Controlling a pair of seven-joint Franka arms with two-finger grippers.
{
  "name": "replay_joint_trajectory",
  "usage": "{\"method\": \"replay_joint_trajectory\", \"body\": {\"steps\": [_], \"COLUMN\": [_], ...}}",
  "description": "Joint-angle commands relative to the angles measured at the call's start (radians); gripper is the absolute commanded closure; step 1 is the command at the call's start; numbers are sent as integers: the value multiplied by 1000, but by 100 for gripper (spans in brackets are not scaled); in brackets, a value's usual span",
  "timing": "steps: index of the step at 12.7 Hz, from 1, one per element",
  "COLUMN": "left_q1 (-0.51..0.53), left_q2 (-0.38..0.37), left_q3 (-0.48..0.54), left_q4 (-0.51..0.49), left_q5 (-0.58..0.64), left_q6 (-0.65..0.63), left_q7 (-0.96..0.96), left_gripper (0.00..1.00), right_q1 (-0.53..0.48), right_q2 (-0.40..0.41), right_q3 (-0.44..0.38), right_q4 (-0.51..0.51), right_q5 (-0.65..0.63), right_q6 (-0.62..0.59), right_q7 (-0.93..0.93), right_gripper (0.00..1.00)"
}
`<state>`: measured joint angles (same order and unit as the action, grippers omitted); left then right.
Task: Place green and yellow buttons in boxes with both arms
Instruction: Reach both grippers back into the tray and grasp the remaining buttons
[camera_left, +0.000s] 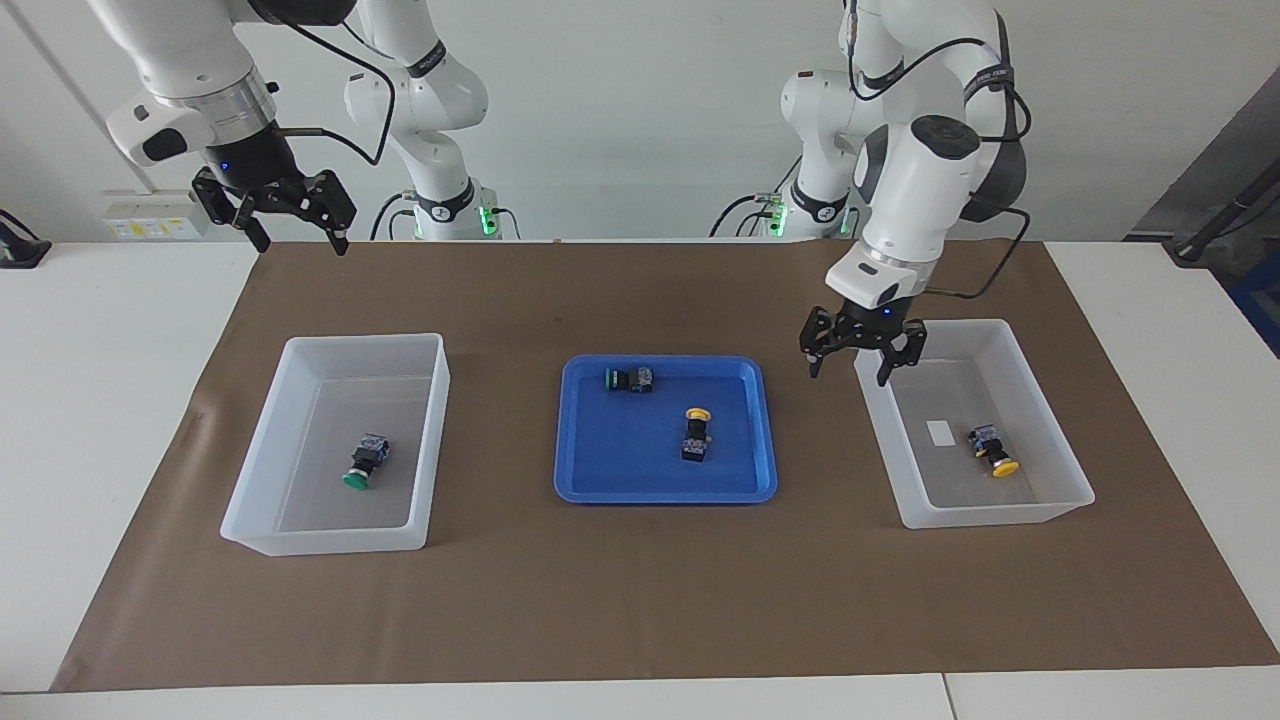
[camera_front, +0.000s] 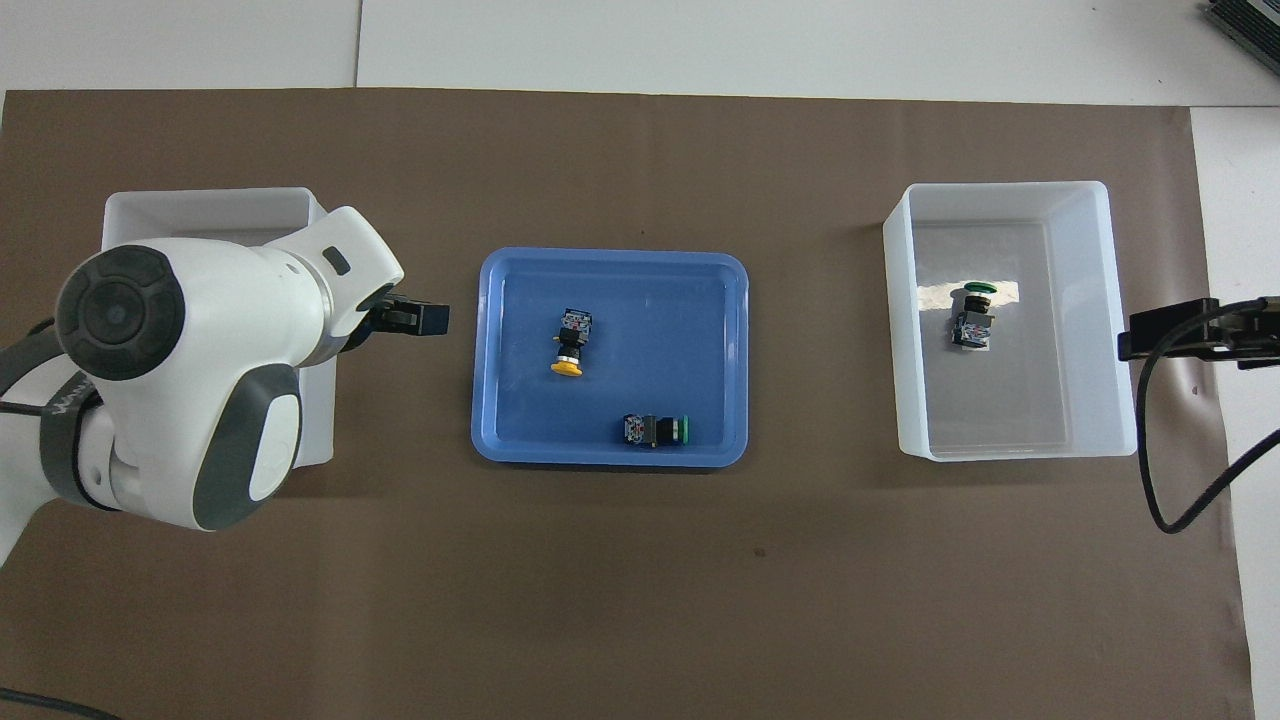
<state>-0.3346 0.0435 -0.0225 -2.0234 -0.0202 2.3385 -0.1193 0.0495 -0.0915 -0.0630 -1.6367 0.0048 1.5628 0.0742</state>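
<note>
Left gripper (camera_left: 862, 362) empty, jaws wide, over box (camera_left: 1062, 478) rim beside blue tray (camera_left: 764, 438); right gripper (camera_left: 290, 228) wide, empty, waiting.

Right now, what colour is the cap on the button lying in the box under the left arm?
Yellow. The button shows best in the facing view.

A shallow rectangular blue plastic tray (camera_left: 665, 491) (camera_front: 488, 360) lies at the centre of a large brown paper mat (camera_left: 640, 600) (camera_front: 640, 580). The mat covers a white table (camera_left: 90, 400) (camera_front: 180, 40).
</note>
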Motion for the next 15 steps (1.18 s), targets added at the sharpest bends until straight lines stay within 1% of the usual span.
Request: {"method": "replay_joint_trajectory", "body": {"steps": [1,3,4,5,6,8,9,10,12,15], "left_q1": [-70,-110,-150,-161,-175,-199,-207,-207,-207,-215], "left_q2": [22,68,108,146,177,240,281,300,326,337], "left_q3": [15,15,15,15,15,15,15,15,15,13], "left_q4": [-14,-14,-12,-11,-9,6,24,29,31,23], "left_q5": [6,6,6,6,6,6,6,6,6,6], "left_q6": [73,123,175,227,270,336,370,398,413,413], "left_q7": [-34,-65,-104,-135,-148,-157,-186,-198,-198,-201], "left_gripper": [0,0,0,0,0,0,0,0,0,15], "right_q1": [-14,-16,-13,-2,9,81,105,134,173,205], "right_q2": [-14,-16,-13,-4,10,33,35,35,68,139], "right_q3": [5,5,5,8,17,19,19,19,19,19], "right_q4": [-12,-14,-15,-15,-21,-40,-69,-102,-138,-143], "right_q5": [0,0,0,0,0,4,17,30,38,64], "right_q6": [-12,-10,0,8,37,110,162,205,244,288], "right_q7": [-14,-14,-11,7,66,233,342,405,430,525], "right_gripper": [0,0,0,0,0,0,0,0,0,0]}}
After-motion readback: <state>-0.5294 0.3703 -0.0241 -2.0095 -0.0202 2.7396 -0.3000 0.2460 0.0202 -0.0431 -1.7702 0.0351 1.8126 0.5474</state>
